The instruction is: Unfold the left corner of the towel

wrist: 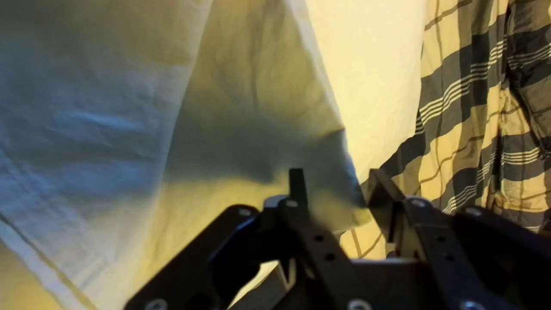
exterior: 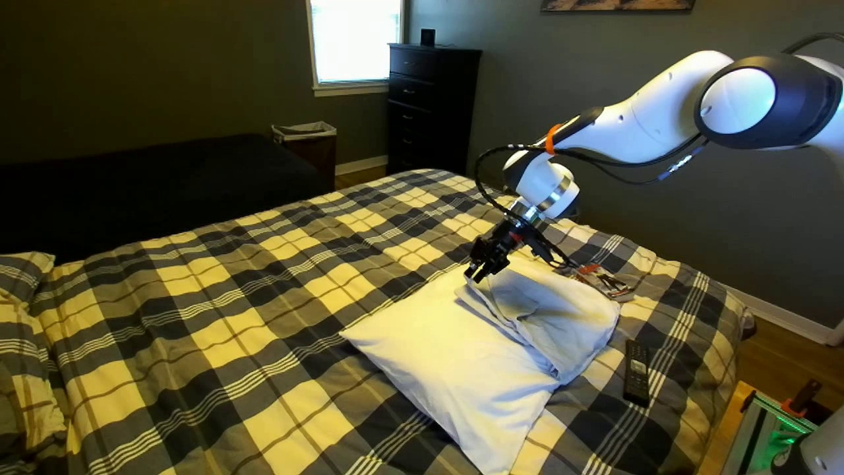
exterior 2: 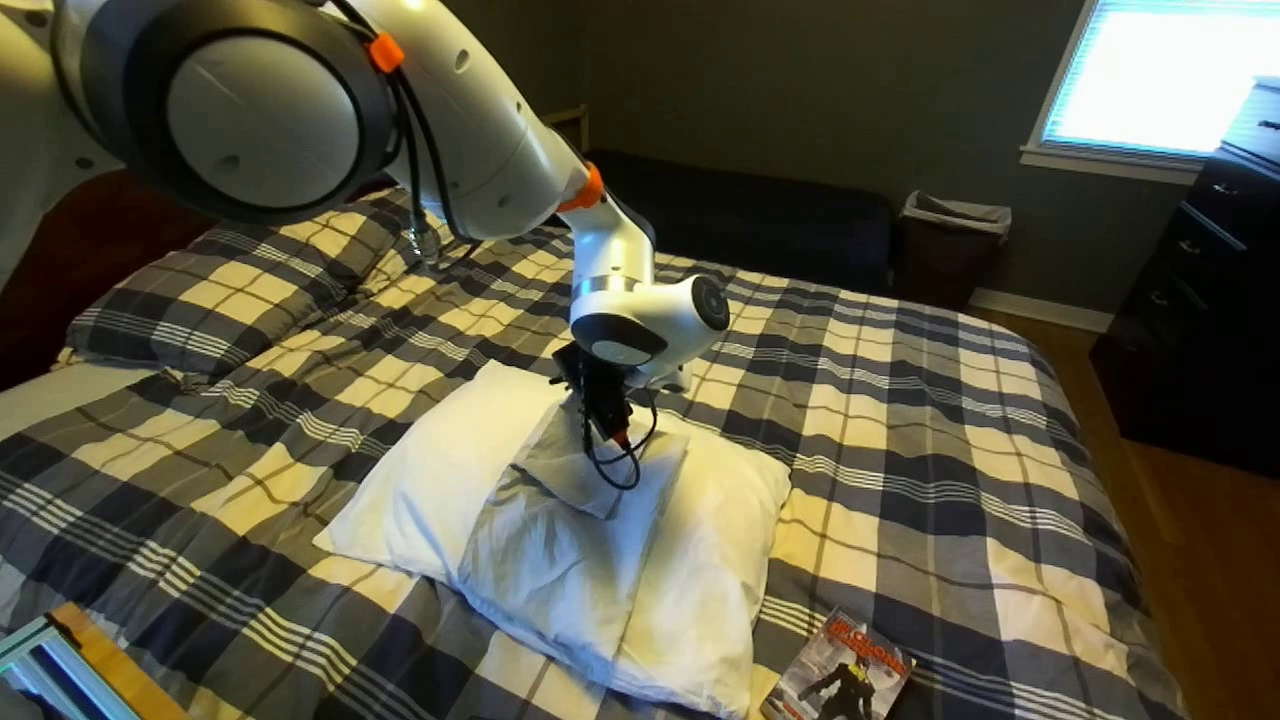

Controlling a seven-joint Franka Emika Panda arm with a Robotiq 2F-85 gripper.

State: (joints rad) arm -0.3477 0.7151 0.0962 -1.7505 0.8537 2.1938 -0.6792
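My gripper [wrist: 338, 183], carried by a white arm [exterior: 659, 112], angles downward at the towel [exterior: 428, 343], a folded whitish cloth lying on a white pillow on a plaid bedspread [exterior: 217, 316]. In the wrist view, my two fingers [wrist: 298, 185] stand parted with a distinct gap; the left corner [wrist: 338, 209], the pointed tip of the towel's doubled-over layer [exterior: 573, 330], shows between them. I cannot tell whether either finger touches this cloth. In an exterior view, my fingertips appear at the edge of the doubled-over layer, which is creased and covers only part of the white pillow beneath. In an exterior view from which my wrist [exterior 2: 640, 330] hides the fingertips, the pillow extends to either side of the folded towel. A remote control [exterior: 637, 373] lies on the bedspread near the towel, and a flat item with red lettering [exterior 2: 850, 670] lies just beside the pillow.
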